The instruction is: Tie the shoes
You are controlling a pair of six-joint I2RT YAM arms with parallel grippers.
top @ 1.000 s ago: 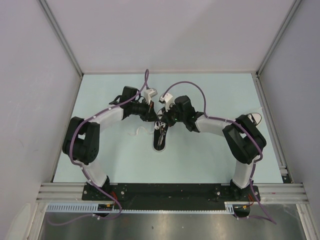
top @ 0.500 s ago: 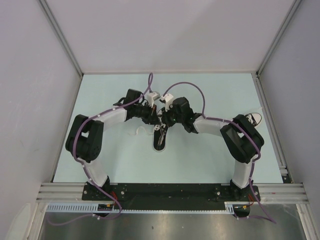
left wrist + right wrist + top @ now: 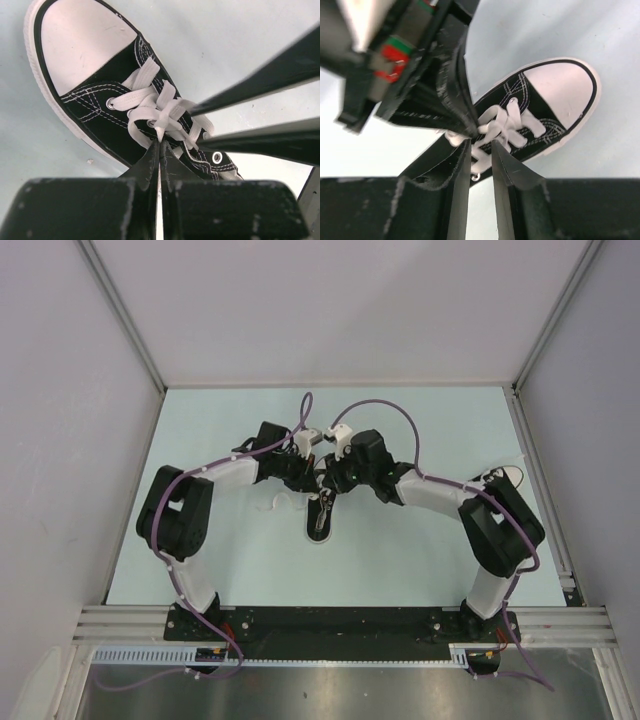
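Observation:
A small black sneaker (image 3: 320, 518) with a white toe cap lies mid-table, toe toward the back wall. It shows in the left wrist view (image 3: 100, 100) and the right wrist view (image 3: 545, 107). My left gripper (image 3: 309, 478) (image 3: 160, 139) is shut on a white lace (image 3: 160, 117) over the tongue. My right gripper (image 3: 329, 481) (image 3: 480, 143) is open a little, its fingers either side of the laces (image 3: 492, 127), close against the left gripper's fingers (image 3: 452, 100). A loose lace end (image 3: 280, 503) lies left of the shoe.
A second sneaker (image 3: 507, 477) lies at the right edge of the mat, partly behind my right arm's elbow. Grey walls with metal rails enclose the pale blue mat (image 3: 220, 430) on three sides. Purple cables arc over both wrists.
My left gripper has come down a little, still beside the right gripper over the shoe's laces. My right arm's elbow has shifted slightly right and nearer. The shoe has stayed put.

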